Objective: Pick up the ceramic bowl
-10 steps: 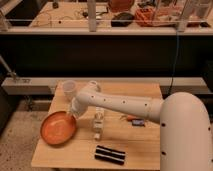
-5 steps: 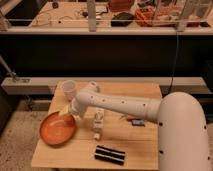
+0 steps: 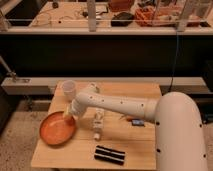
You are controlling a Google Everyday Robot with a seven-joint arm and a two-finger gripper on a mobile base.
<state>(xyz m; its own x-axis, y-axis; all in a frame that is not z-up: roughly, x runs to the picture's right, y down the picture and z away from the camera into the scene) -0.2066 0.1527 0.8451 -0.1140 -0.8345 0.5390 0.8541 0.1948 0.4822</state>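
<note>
Dark shelving and a cluttered upper counter fill the background; below stands a light wooden bench [image 3: 70,155] carrying every item noted. The white robot arm [image 3: 117,104] is the largest element, reaching from the right across the bench towards its left side. The ceramic bowl [image 3: 56,131], orange, wide and shallow, sits at the left front of the bench, upright, its left rim at or just past the bench edge. A black striped object [image 3: 109,154] lies near the front edge, well apart from the bowl. A white bottle-like object [image 3: 98,123] stands near the bowl's right side, not touching it. A translucent white cup [image 3: 68,89] stands behind the bowl, towards the rear left. A small blue and red item [image 3: 136,121] lies under the forearm. The gripper [image 3: 68,118] is over the bowl's upper right rim, apparently at or very close to it; whether it is open or closed cannot be told. Assessment: the step in hand is securing the rim. Good practice would be to straddle the rim squarely, one side inside and one outside, close firmly, then lift straight up and slowly. A shallow bowl held at one edge is likely to tilt or slip, and the nearby bottle should be avoided.
</note>
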